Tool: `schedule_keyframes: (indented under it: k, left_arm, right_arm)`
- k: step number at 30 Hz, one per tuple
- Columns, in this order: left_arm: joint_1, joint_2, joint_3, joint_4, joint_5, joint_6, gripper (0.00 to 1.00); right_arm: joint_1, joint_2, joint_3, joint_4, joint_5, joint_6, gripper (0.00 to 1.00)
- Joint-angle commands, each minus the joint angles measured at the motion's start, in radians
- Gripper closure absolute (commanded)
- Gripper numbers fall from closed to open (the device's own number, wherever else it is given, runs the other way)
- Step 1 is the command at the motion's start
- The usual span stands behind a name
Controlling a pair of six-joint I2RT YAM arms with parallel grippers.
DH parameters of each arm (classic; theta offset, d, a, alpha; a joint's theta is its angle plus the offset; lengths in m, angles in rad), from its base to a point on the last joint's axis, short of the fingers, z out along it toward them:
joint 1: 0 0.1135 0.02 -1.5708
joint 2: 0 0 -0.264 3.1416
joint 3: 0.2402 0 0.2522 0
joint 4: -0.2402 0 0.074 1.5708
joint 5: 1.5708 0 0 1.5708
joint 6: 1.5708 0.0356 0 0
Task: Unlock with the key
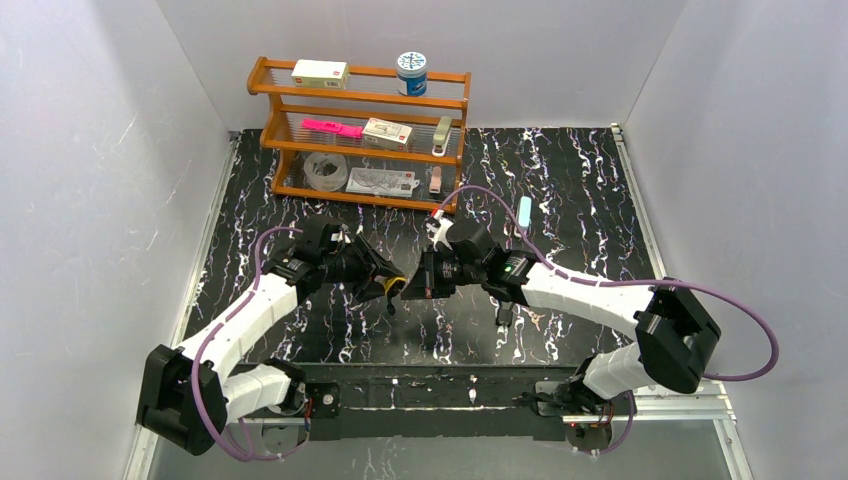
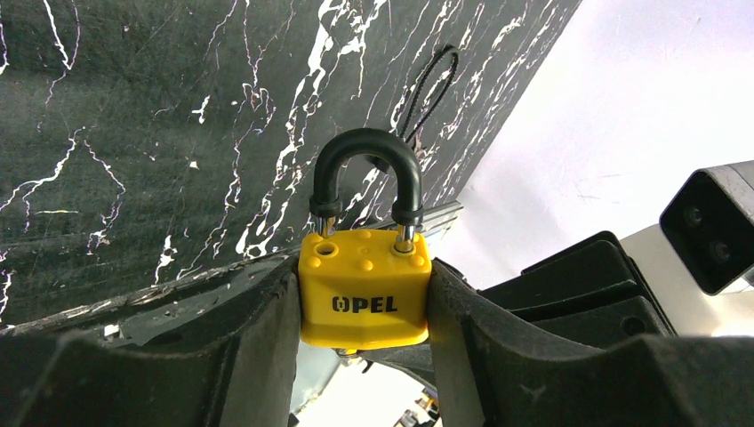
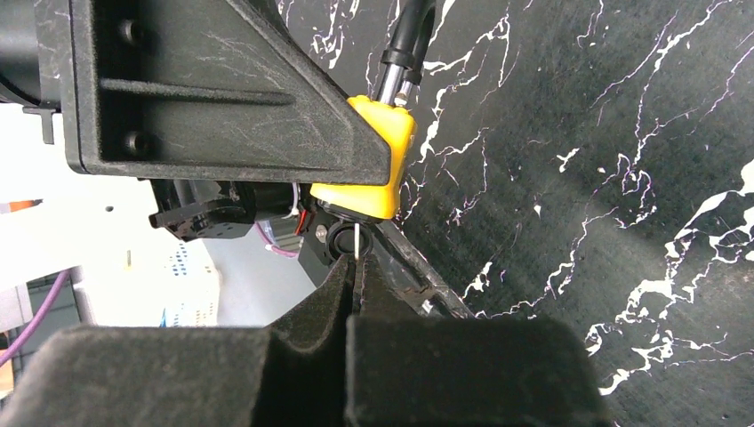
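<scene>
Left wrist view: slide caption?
Left fingers clamp a yellow OPEL padlock, black shackle pointing away, over the black marbled table.

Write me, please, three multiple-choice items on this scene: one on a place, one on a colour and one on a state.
1. Where is the padlock?
A. On the wooden shelf
B. Between the fingers of the left gripper
C. Flat on the table

2. What colour is the padlock's body?
A. Red
B. Blue
C. Yellow

3. How do the fingers of the right gripper stand?
A. Shut on the key
B. Wide open
C. Shut with nothing between them

Answers:
1 B: the left wrist view shows a finger pressed on each side of the padlock's body.
2 C: both wrist views show a yellow body.
3 A: the right wrist view shows them closed on the thin blade, which points at the padlock's underside.
</scene>
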Motion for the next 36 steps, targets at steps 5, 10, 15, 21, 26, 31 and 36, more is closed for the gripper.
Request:
schedule_keyframes:
  k: [5,10,15,21,26,31,36]
  left_arm:
    - [-0.004,-0.068,0.002,0.009,0.009,-0.011,0.85]
    - [-0.004,-0.070,0.002,0.011,-0.003,-0.024,0.86]
    - [-0.004,-0.077,-0.002,0.011,-0.024,-0.040,0.87]
    - [-0.004,-0.088,-0.032,0.023,-0.051,-0.108,0.87]
    - [-0.004,-0.083,-0.027,0.038,-0.045,-0.136,0.87]
    - [-0.004,-0.076,-0.010,0.044,-0.039,-0.121,0.87]
    - [-0.004,-0.086,-0.018,0.078,-0.045,-0.141,0.87]
  right_arm:
    - [-0.003,0.021,0.045,-0.065,0.085,0.066,0.99]
    - [-0.003,0.044,0.077,-0.083,0.118,0.054,0.99]
    - [-0.002,0.103,0.141,-0.113,0.156,0.025,0.99]
    - [0.004,0.122,0.168,-0.079,0.245,0.007,0.99]
    - [0.006,0.118,0.149,0.039,0.226,-0.040,0.99]
    - [0.005,0.146,0.161,0.036,0.183,-0.048,0.99]
    - [-0.005,0.150,0.144,0.026,0.171,-0.006,0.99]
